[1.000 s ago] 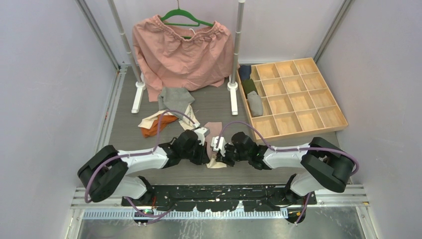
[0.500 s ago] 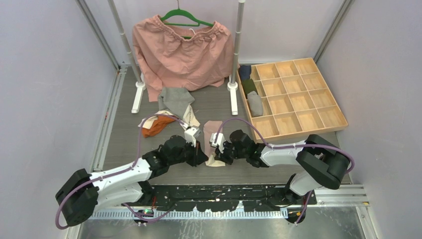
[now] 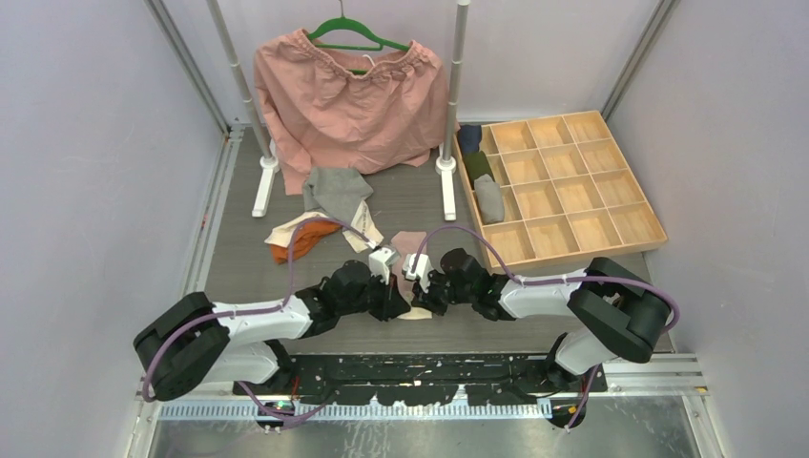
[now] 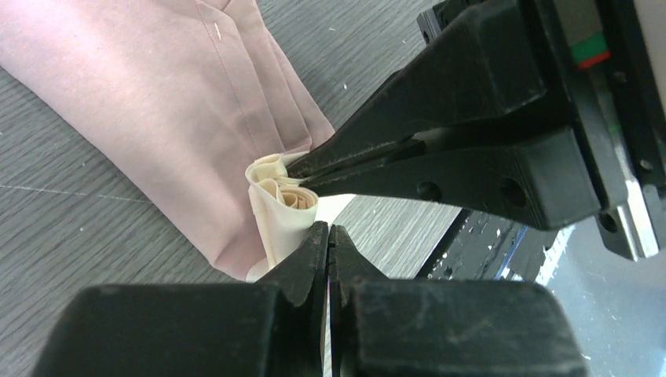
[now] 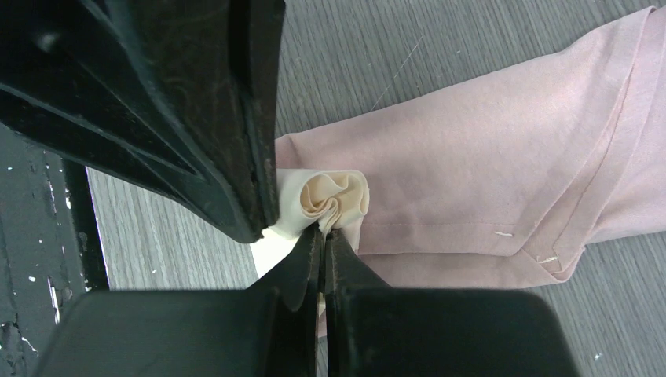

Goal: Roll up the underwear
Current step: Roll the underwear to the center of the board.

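Observation:
A dusty pink underwear lies flat on the table, with a tight cream underwear roll at its near edge. My right gripper is shut on the folds of that roll. My left gripper is shut too, its tips empty just beside the roll. In the top view the left gripper and right gripper meet tip to tip over the roll. More underwear lies behind: a grey piece, a cream one and an orange one.
A salmon-pink garment on a green hanger hangs from a rack whose white feet stand on the table. At the right, a wooden compartment tray holds navy, dark green and grey rolls in its left column.
The left arm's elbow swung out to the left, then came part of the way back. Both grippers stayed shut at the cream roll, shifting only slightly away from the bases.

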